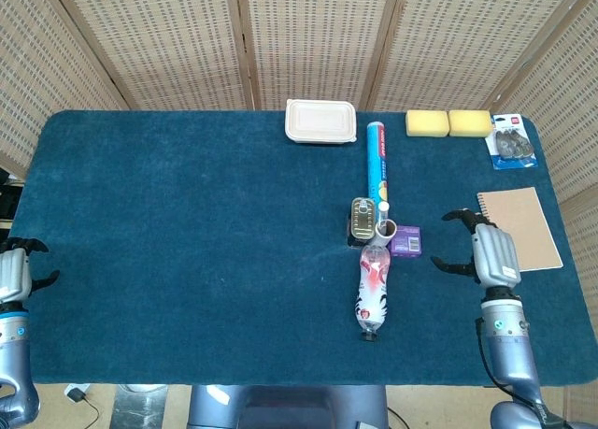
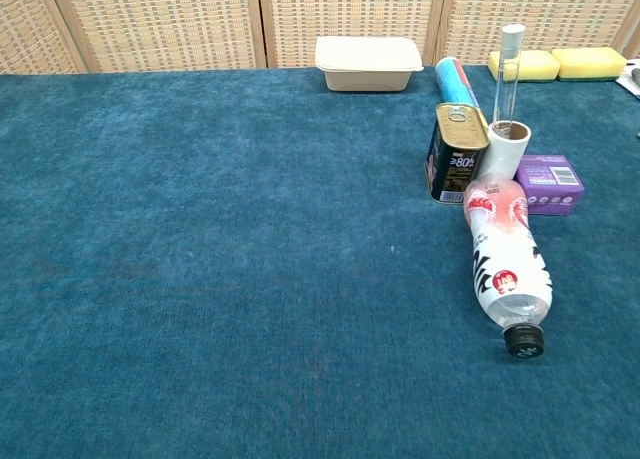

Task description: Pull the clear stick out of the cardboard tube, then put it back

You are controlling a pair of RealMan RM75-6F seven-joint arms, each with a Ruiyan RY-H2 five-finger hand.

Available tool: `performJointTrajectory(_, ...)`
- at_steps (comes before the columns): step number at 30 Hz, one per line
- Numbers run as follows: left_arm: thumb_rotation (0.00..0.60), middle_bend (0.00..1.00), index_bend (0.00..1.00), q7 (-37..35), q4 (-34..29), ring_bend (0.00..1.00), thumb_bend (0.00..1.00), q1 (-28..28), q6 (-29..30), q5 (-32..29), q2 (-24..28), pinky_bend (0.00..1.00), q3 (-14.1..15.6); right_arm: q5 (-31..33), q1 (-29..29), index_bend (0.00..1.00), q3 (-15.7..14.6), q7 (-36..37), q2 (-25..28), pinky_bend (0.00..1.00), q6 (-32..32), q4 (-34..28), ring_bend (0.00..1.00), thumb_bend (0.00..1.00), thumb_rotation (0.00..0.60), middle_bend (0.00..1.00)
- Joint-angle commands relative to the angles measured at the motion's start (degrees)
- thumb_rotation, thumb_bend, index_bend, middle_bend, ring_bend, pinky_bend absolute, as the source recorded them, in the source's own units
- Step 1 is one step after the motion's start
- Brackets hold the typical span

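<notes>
A short white cardboard tube (image 2: 508,149) (image 1: 387,230) stands upright right of centre. The clear stick (image 2: 507,74) (image 1: 382,209) rises out of its top, leaning slightly. My right hand (image 1: 488,254) hovers well above the table to the right of the tube, fingers spread, holding nothing, a good gap from the tube. My left hand (image 1: 15,272) sits at the table's left edge, fingers apart and empty. Neither hand shows in the chest view.
A tin can (image 2: 457,153) stands against the tube's left and a purple box (image 2: 549,184) to its right. A plastic bottle (image 2: 506,260) lies in front, a blue roll (image 1: 377,158) behind. A lidded container (image 1: 320,121), yellow sponges (image 1: 448,122), a notebook (image 1: 523,221) and a blister pack (image 1: 510,142) lie farther off.
</notes>
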Motion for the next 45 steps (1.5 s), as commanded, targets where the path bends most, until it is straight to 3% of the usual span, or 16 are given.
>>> performJointTrajectory(1, 0.6, 0.42, 0.45, 0.16, -0.1, 0.23, 0.15, 0.08, 0.02, -0.13, 0.01, 0.32, -0.07, 1.86, 1.46, 0.34, 1.54, 1.18, -3.13, 0.32, -0.39, 3.1, 0.29, 0.18, 0.6, 0.33)
performJointTrajectory(17, 0.6, 0.42, 0.45, 1.15, -1.08, 0.23, 0.15, 1.07, 0.69, -1.03, 0.09, 0.32, -0.52, 2.65, 4.3, 0.34, 3.69, 4.97, -10.01, 0.32, -2.26, 10.87, 0.29, 0.18, 0.6, 0.33)
performJointTrajectory(26, 0.6, 0.42, 0.45, 1.59, -1.53, 0.23, 0.15, 1.32, 0.85, -1.28, 0.18, 0.32, -0.67, 3.93, 5.03, 0.34, 4.69, 4.05, -13.17, 0.33, -0.75, 12.07, 0.29, 0.18, 0.6, 0.33)
performJointTrajectory(45, 0.6, 0.42, 0.45, 1.54, -1.7, 0.23, 0.15, 1.44, 0.85, -1.28, 0.26, 0.32, -0.71, -1.94, 7.46, 0.35, 2.21, 0.12, -18.22, 0.34, -0.17, 14.39, 0.32, 0.18, 0.6, 0.36)
